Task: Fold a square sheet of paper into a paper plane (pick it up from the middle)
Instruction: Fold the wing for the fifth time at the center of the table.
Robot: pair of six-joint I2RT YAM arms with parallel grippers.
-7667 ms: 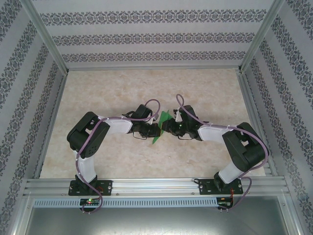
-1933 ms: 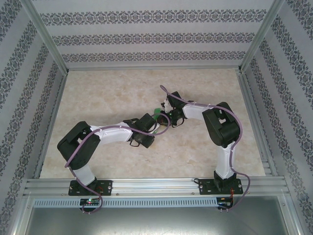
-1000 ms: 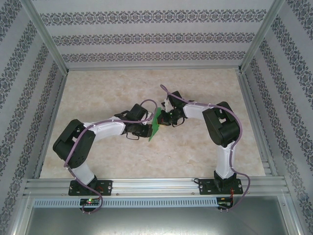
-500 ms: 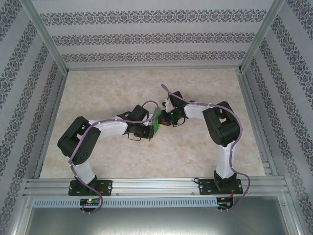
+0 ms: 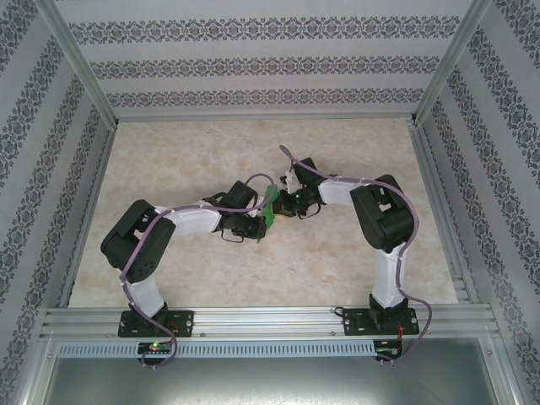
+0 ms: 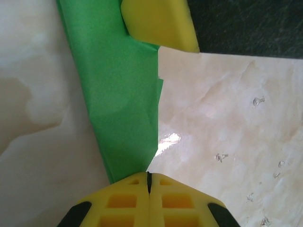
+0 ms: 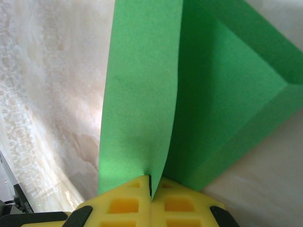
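The sheet of paper [image 5: 269, 213] is bright green and folded, held off the table mid-scene between both arms. My left gripper [image 5: 262, 222] is shut on its near end; in the left wrist view the green strip [image 6: 118, 94] runs from my closed yellow jaws [image 6: 148, 178] up to one of the right gripper's yellow fingers [image 6: 158, 21]. My right gripper [image 5: 282, 205] is shut on the far end. In the right wrist view the layered paper [image 7: 142, 94], with a slanted crease, enters the seam of the closed jaws [image 7: 151, 182].
The marble-patterned table [image 5: 211, 152] is boxed in by patterned walls and aluminium posts. A metal rail [image 5: 270, 319] carrying both arm bases runs along the near edge. Purple cables loop along both arms.
The left arm's elbow and wrist have shifted slightly left. The paper has turned more edge-on, so less green shows from above. Both grippers have closed further.
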